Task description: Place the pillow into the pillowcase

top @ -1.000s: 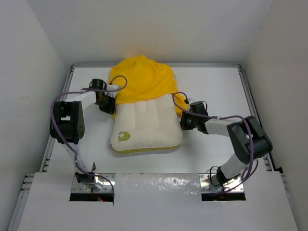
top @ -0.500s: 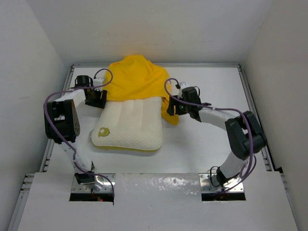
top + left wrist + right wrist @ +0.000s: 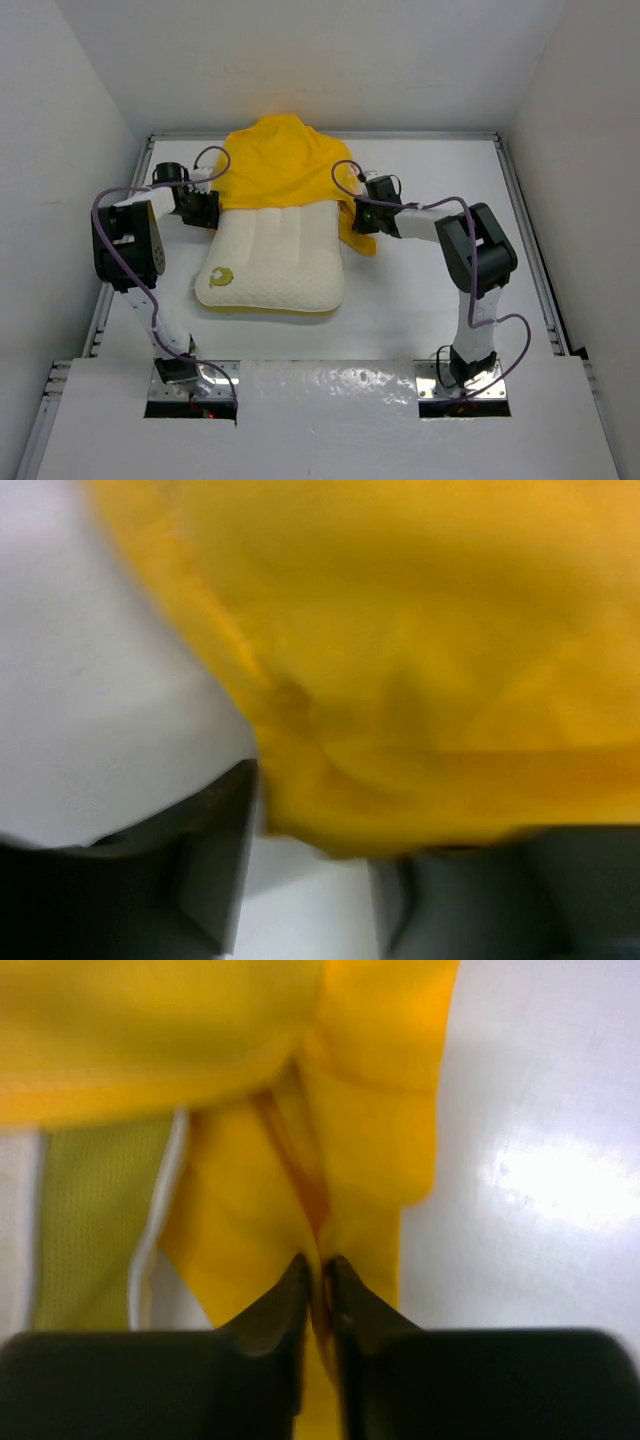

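Observation:
The cream-white pillow (image 3: 272, 268) lies on the table with its far half inside the bright yellow pillowcase (image 3: 282, 165). My left gripper (image 3: 207, 210) sits at the case's left edge, open. In the left wrist view the yellow pillowcase (image 3: 400, 650) hangs just above and between the spread fingers (image 3: 215, 865) of the left gripper (image 3: 310, 880), and nothing is pinched. My right gripper (image 3: 357, 218) is at the case's right corner. In the right wrist view the right gripper (image 3: 320, 1280) is shut on a fold of the pillowcase (image 3: 370, 1160), and the pillow's mesh side (image 3: 95, 1215) shows at left.
White walls enclose the table (image 3: 440, 300) on the left, far and right sides, with metal rails (image 3: 525, 215) along its edges. Purple cables (image 3: 120, 195) loop off both arms. A shiny grey panel lies at the near edge between the arm bases.
Pillow and case have slid left. The left gripper opened and let go of the case. The right gripper reached in toward the case's right corner, opened, then closed on the fabric.

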Motion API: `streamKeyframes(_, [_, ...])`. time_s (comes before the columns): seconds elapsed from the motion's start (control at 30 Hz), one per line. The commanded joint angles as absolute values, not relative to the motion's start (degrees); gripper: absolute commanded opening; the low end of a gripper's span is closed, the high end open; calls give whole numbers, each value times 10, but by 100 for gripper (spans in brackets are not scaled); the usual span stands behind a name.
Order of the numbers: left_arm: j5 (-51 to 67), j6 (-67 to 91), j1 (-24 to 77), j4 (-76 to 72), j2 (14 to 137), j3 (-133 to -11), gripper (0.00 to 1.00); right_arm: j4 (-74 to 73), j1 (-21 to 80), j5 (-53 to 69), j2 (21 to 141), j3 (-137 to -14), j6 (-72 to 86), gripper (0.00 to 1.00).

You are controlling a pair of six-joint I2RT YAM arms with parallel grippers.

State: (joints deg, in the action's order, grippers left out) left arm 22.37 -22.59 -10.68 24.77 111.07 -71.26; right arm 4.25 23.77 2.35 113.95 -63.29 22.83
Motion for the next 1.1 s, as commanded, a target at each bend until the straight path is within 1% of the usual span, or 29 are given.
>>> streamKeyframes(0.0, [303, -225, -108, 248, 1134, -721, 38, 23, 236, 60, 1132, -585, 246, 0])
streamKeyframes(0.07, [346, -245, -108, 257, 1129, -721, 17, 46, 236, 91, 1117, -547, 250, 0])
streamKeyframes(0.1, [364, -256, -108, 265, 1125, -722, 0, 64, 236, 110, 1108, -536, 253, 0])
streamKeyframes(0.13, [396, -265, -108, 280, 1119, -720, 0, 74, 236, 152, 1087, -514, 257, 0])
streamKeyframes(0.2, [423, -306, -106, 299, 1087, -709, 0, 112, 237, 193, 1057, -489, 267, 0])
streamKeyframes(0.23, [442, -334, -106, 312, 1051, -696, 0, 144, 241, 234, 1019, -458, 279, 0])
streamKeyframes(0.27, [447, -349, -107, 317, 1027, -696, 0, 144, 243, 256, 995, -441, 287, 0])
streamKeyframes(0.3, [453, -363, -108, 323, 1004, -681, 0, 178, 244, 278, 971, -427, 298, 0])
streamKeyframes(0.33, [465, -379, -108, 344, 978, -676, 0, 196, 245, 301, 921, -401, 310, 0])
streamKeyframes(0.37, [471, -409, -108, 361, 935, -674, 0, 213, 246, 351, 893, -389, 338, 0])
streamKeyframes(0.47, [498, -459, -110, 459, 877, -699, 0, 271, 250, 414, 777, -363, 400, 0])
streamKeyframes(0.5, [510, -468, -112, 515, 869, -729, 0, 292, 251, 423, 747, -360, 412, 0])
streamKeyframes(0.6, [535, -457, -114, 589, 860, -826, 0, 318, 252, 439, 651, -386, 460, 0])
streamKeyframes(0.63, [531, -432, -114, 591, 868, -856, 0, 320, 251, 436, 634, -398, 466, 0])
streamKeyframes(0.67, [525, -378, -115, 592, 876, -915, 0, 322, 250, 426, 610, -413, 480, 0])
streamKeyframes(0.73, [491, -291, -115, 583, 909, -974, 0, 330, 233, 426, 601, -467, 515, 0])
streamKeyframes(0.77, [478, -262, -116, 580, 924, -1035, 0, 344, 221, 426, 605, -487, 532, 0])
streamKeyframes(0.8, [458, -239, -118, 581, 939, -1064, 0, 348, 208, 426, 611, -525, 551, 0])
streamKeyframes(0.83, [449, -196, -123, 583, 973, -1094, 0, 349, 180, 425, 617, -543, 587, 0])
streamKeyframes(0.87, [447, -178, -127, 585, 992, -1150, 0, 356, 166, 422, 625, -560, 606, 0])
streamKeyframes(0.97, [460, -123, -141, 608, 1059, -1241, 0, 396, 115, 418, 666, -612, 697, 0])
streamKeyframes(1.07, [447, -102, -147, 622, 1121, -1289, 0, 448, 68, 418, 735, -670, 789, 0])
